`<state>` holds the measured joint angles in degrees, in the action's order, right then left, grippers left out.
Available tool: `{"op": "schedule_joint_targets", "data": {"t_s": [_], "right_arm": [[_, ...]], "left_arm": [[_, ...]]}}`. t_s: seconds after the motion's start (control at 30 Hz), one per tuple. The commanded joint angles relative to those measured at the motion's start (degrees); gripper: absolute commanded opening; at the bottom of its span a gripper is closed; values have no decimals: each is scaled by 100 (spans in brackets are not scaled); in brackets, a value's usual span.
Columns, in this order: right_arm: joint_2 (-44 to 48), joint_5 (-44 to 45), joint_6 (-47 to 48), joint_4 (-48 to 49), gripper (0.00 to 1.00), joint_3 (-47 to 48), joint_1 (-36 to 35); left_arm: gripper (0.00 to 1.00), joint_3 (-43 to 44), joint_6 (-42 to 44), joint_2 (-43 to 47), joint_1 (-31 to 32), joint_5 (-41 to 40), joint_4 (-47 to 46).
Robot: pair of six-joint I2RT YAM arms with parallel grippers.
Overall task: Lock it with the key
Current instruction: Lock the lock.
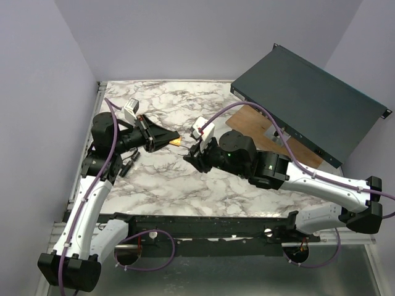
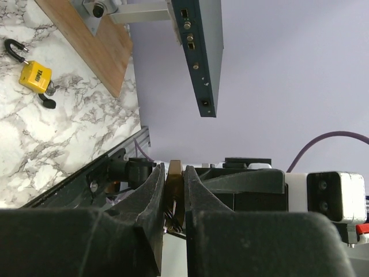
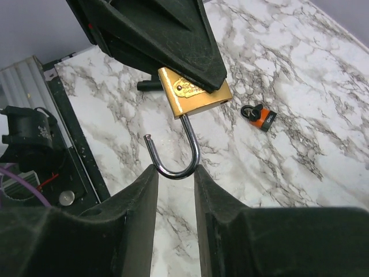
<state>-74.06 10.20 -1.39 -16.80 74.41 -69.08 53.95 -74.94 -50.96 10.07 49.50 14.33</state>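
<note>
My left gripper is shut on a brass padlock and holds it above the marble table. In the left wrist view the padlock's body is pinched edge-on between the fingers. In the right wrist view the padlock hangs with its steel shackle open, one end free. My right gripper has its fingertips open on both sides of the shackle's bend. No key for this padlock is clearly visible.
A small yellow-orange padlock with a black shackle lies on the table. A wooden board and a tilted dark rack unit stand at the back right.
</note>
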Motion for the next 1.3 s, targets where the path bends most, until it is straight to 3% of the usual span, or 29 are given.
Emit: {"op": "schedule_joint_targets", "data": {"t_s": [0.0,0.23,0.8,0.9,1.03,1.27], "right_arm": [[86,485,82,334,31,161,-46],[-51,964,9,490,30,181,-43],[-811,2322,-666,-203,49,1006,-36],[-782,1724,-804,-430,56,1124,-35],[-829,599,-1085,-1058,64,1448,-36],[-967,202,-2184,-2479,73,2330,-29]], "left_arm": [[0,124,-16,165,-40,51,-79],[0,142,75,259,-40,140,-106],[0,-290,181,711,-31,187,-128],[0,-284,427,723,-40,-17,-91],[0,-332,716,649,-74,-302,-718],[0,-525,734,477,-110,-639,-2262]]}}
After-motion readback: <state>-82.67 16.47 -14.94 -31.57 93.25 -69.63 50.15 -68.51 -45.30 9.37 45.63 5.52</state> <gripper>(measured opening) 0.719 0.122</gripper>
